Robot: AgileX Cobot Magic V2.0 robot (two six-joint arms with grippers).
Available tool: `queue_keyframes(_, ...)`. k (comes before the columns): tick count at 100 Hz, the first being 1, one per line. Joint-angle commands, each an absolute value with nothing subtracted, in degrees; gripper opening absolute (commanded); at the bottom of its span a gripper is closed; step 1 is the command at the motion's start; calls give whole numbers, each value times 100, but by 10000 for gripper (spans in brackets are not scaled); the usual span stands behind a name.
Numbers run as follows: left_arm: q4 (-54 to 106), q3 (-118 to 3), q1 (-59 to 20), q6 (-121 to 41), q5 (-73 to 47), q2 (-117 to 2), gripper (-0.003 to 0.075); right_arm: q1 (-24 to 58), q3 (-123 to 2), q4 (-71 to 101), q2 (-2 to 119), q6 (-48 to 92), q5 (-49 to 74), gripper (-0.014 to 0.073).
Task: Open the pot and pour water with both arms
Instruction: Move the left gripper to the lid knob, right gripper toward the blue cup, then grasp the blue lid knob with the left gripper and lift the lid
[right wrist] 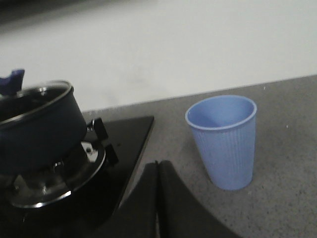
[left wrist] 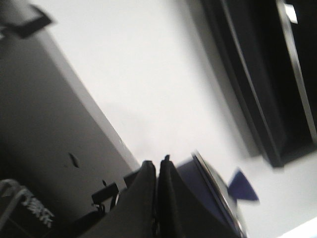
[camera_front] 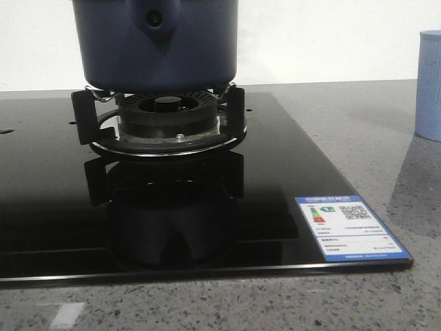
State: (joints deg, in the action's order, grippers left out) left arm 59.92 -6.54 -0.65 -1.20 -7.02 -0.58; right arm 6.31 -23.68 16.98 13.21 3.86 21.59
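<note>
Left gripper (left wrist: 157, 198): two broad, matte black fingers (left wrist: 141, 198) with smooth curved outer faces, tapering to blunt tips; blurred. Right gripper (right wrist: 157, 198): same build, plain black fingers (right wrist: 176, 203), no markings, screws or cables visible on either.

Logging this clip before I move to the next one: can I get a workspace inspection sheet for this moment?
Surface: grey speckled counter with a black glass hob on it.
Job's things: dark blue pot on the burner stand, glass lid still on; pale blue cup upright on the counter beside the hob.
Clutter: energy label on the hob corner.
End effectors: left end effector and right end effector both shut, empty.
Cables: nothing seen.
Surroundings: plain white wall.
</note>
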Motion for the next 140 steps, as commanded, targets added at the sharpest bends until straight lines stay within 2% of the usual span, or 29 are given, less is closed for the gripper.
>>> queue_keyframes(1, 5152, -1241, -66, -153, -1248, -427, -19, 602, -3113, 1593, 1972, 395, 2613, -74)
queue_keyframes(13, 4796, -1953, -76, -1247, -2324, -1142, -19, 602, -3855, 1759, 2827, 395, 3877, -74)
queue_keyframes(25, 4809, -2677, -76, -2281, -3562, -1886, -19, 602, -4292, 2219, 3491, 395, 4593, -74)
queue_keyframes(38, 5146, -3383, -76, -2712, -4726, -2718, -18, 602, -4438, 2699, 3859, 620, 4769, -74)
queue_keyframes(49, 6184, -3902, -76, -3848, -5525, -3423, -19, 613, -4477, 3048, 3860, 1396, 4554, -74)
queue_keyframes(64, 7522, -4438, -100, -5349, -5967, -4124, -19, 697, -4659, 3110, 3860, 2067, 4386, -74)
queue_keyframes(81, 7602, -5098, -437, -6494, -5730, -4805, -12, 1020, -4843, 3110, 3850, 2535, 4049, -74)
queue_keyframes(90, 7587, -5455, -549, -7270, -5710, -5215, 81, 1088, -4975, 3110, 3825, 2634, 3821, -74)
queue_keyframes(95, 7571, -5627, -576, -7636, -5687, -5439, 179, 1097, -5065, 3110, 3801, 2714, 3735, -73)
queue_keyframes(104, 7560, -5880, -640, -7873, -5517, -5820, 421, 1097, -5213, 3110, 3724, 2809, 3574, -64)
queue_keyframes(110, 7560, -5998, -675, -7888, -5301, -6036, 573, 1097, -5278, 3110, 3650, 2809, 3499, -18)
queue_keyframes(117, 7537, -6138, -744, -7901, -5053, -6297, 662, 1097, -5353, 3110, 3563, 2809, 3392, 82)
queue_keyframes(125, 7418, -6374, -828, -7922, -4865, -6609, 672, 1097, -5400, 3099, 3478, 2809, 3247, 255)
queue_keyframes(131, 7343, -6589, -883, -8050, -4792, -6929, 672, 1097, -5431, 3099, 3432, 2809, 3105, 445)
queue_keyframes(132, 7343, -6611, -883, -8050, -4792, -6929, 672, 1097, -5444, 3099, 3434, 2809, 3105, 445)
queue_keyframes(140, 7370, -6866, -940, -8335, -4804, -7345, 672, 1097, -5445, 3099, 3393, 2809, 2877, 629)
